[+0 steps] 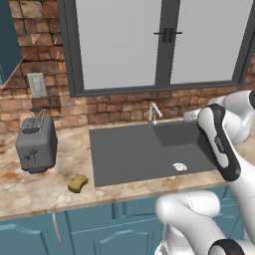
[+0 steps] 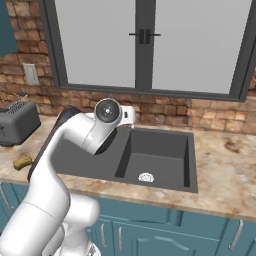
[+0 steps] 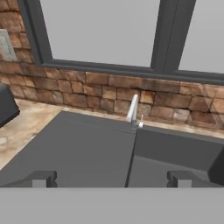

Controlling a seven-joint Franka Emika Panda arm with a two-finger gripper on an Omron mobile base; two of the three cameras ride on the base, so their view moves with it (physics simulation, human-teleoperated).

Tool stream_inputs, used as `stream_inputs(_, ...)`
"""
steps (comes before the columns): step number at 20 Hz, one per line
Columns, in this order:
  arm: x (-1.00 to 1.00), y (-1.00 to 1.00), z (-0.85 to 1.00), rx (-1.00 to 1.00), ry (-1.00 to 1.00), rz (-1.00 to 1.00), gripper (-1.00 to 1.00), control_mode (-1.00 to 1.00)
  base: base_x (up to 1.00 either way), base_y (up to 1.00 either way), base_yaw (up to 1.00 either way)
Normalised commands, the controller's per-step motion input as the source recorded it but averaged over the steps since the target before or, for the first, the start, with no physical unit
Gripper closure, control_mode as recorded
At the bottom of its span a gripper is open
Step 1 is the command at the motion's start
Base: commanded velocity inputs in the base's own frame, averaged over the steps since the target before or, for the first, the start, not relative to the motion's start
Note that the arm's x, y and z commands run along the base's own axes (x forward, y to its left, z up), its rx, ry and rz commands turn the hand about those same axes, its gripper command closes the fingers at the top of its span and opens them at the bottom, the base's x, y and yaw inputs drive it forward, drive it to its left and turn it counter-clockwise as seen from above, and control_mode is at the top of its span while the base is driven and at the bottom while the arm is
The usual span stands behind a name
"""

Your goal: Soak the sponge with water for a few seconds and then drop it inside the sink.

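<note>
Down on the marble counter, near its front edge: the sponge, a small mustard-yellow block, lying free just left of the sink and right of the grey toaster, touching neither. Seen from the right base view as a yellowish lump at the far left, close beside the white arm. Sink: a wide dark grey basin set into the counter, flat drainboard on the left, deeper bowl on the right with a small white round drain on its floor. Slim silver faucet at the far rim against the brick wall, spout arching toward the near side; no stream visible at the spout. Gripper hanging above the sink's drainboard, aimed toward the faucet, two dark fingertips spread wide apart at the bottom of the hand view with nothing between them, only the grey sink surface behind. Well apart from the sponge. Behind the faucet, a dark-framed window above the brick; a pale wall outlet above the toaster; teal cabinet doors under the counter.
</note>
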Motion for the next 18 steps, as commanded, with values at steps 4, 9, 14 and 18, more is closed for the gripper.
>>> stream_inputs(4, 0.00, -0.24, -0.07, 0.00, 0.00, 0.00, -1.00, -1.00, 0.00, 0.00, 0.00)
stream_inputs(9, 0.00, -0.24, 0.00, 0.00, 0.00, 0.00, -1.00, -1.00, 0.00, 0.00, 0.00)
stream_inputs(14, 0.00, -0.04, 0.00, 0.00, -0.04, 0.00, -1.00, -1.00, 0.00, 0.00, 0.00)
stream_inputs(18, 0.00, -0.04, -0.09, 0.00, -0.09, 0.00, -1.00, -1.00, 0.00, 0.00, 0.00)
